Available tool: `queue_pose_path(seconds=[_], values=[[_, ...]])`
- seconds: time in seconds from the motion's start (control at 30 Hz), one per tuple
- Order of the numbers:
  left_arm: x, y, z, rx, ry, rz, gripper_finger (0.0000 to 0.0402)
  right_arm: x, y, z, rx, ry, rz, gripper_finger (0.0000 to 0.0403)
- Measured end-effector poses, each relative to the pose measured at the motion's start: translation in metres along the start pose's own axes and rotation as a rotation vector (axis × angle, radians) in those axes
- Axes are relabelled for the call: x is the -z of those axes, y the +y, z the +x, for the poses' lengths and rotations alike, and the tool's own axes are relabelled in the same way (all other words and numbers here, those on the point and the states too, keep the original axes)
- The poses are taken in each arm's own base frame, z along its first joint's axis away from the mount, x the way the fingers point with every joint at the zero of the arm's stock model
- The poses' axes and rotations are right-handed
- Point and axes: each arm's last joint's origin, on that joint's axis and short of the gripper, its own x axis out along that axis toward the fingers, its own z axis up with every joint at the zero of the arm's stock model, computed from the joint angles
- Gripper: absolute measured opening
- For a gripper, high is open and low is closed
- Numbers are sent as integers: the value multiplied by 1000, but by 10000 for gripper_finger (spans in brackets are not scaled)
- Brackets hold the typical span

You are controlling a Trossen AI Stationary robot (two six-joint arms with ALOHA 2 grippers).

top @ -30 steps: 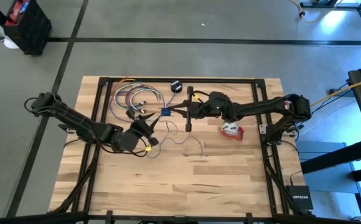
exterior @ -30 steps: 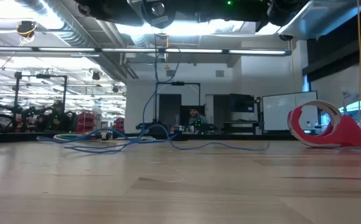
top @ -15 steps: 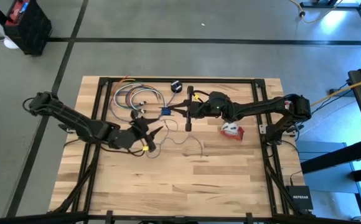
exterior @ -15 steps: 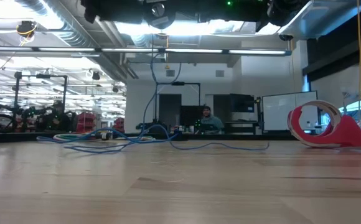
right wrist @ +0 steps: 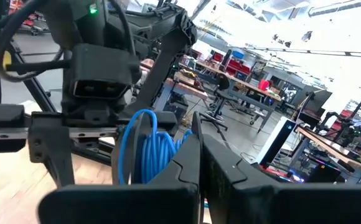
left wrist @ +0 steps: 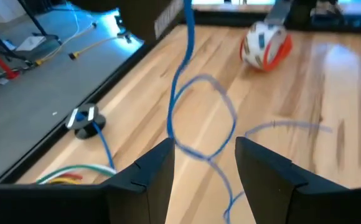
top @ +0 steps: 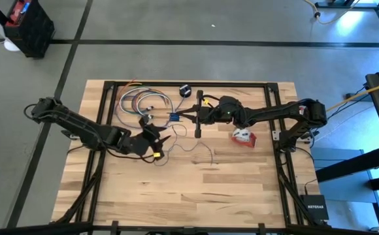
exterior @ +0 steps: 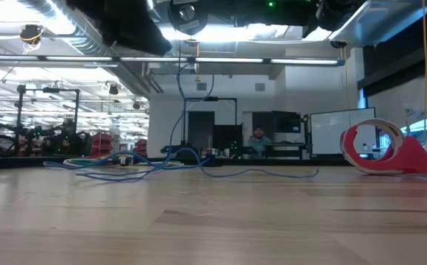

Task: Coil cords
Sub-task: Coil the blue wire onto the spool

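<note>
I see the thin blue cord (left wrist: 196, 124) hanging down and looping on the wood, one end at a small black puck (left wrist: 84, 119). The red tape dispenser sits apart from it.

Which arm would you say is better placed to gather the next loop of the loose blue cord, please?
Probably the left. Its open pincer hovers right at a slack loop of the blue cord above the table. The right pincer is already shut on a coiled bundle of that cord, so it looks occupied.
</note>
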Motion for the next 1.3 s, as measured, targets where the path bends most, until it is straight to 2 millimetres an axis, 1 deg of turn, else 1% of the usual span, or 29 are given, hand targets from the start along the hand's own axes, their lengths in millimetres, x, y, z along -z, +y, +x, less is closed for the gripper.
queue_pose_path(seconds=[0.1,0.3,0.47,0.67,0.87,1.0,1.3], values=[[4,3,1,-19,37,31,161,-3,-1,-2,2,-5,-1,9],[11,10,8,-58,66,19,161,-9,-3,-4,8,-17,-2,9],[29,14,14,-51,119,38,161,-8,-3,-4,2,-5,0,9],[58,17,17,-53,166,-22,161,-7,-2,-4,-1,2,1,9],[71,17,19,-35,137,-26,161,-7,-2,-4,1,-1,0,9],[72,20,22,-38,145,-41,161,-7,-2,-4,1,-1,0,9],[62,17,24,-11,63,-58,161,-7,-2,-4,0,0,0,9]])
